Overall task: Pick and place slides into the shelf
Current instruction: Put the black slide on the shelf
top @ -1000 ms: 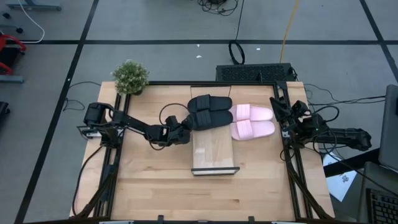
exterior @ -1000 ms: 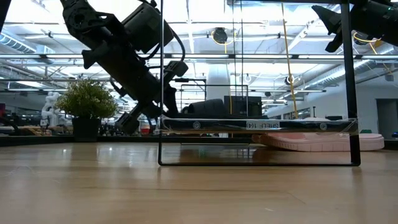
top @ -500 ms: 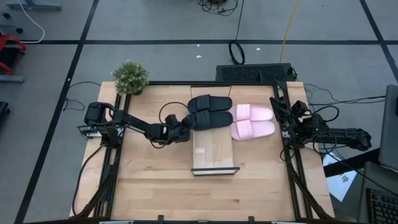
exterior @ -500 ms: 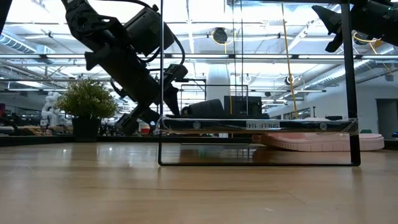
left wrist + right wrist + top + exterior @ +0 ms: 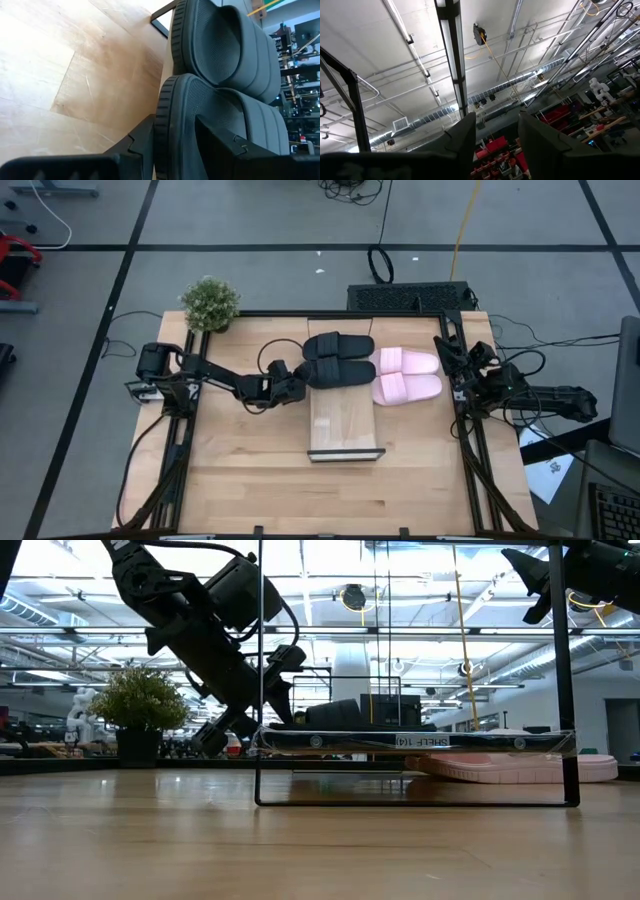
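Two black slides (image 5: 337, 360) are carried side by side on the far end of the shelf (image 5: 344, 423), whose near part is bare. Two pink slides (image 5: 406, 376) are laid on the desk (image 5: 250, 480) just beside the shelf's right edge. The left claw (image 5: 298, 377) is spread around the edge of the nearer black slide (image 5: 200, 125), one finger (image 5: 145, 145) seen outside its sole. The right claw (image 5: 492, 135) is parked at the desk's right edge, pointed upward, spread apart and empty.
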Robot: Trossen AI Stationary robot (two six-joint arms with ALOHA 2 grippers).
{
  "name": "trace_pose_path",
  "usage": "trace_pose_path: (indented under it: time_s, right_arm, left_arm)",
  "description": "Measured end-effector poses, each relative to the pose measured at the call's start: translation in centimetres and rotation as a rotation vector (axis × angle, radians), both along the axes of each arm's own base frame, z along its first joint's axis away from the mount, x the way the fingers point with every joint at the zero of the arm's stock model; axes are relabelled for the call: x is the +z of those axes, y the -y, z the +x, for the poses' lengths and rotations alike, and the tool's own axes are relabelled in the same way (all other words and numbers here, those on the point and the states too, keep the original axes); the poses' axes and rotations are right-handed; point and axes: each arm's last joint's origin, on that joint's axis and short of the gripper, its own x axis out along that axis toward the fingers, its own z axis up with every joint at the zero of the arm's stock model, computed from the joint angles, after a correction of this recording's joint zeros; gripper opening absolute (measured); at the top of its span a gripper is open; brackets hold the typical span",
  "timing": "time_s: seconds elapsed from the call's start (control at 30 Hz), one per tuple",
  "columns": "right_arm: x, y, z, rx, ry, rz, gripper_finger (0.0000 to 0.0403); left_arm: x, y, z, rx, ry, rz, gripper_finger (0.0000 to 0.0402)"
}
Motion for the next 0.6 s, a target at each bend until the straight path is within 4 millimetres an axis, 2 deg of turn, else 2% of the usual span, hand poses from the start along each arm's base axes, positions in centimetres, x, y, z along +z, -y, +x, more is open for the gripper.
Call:
trace_pose_path:
  time_s: [0.6]
  right_arm:
    - [-0.03, -0.01, 0.03, 0.003, -0.005, -0.002, 0.0137]
  left_arm:
    - [-0.06, 0.02, -0.05, -0.035, -0.046, 0.032, 0.0129]
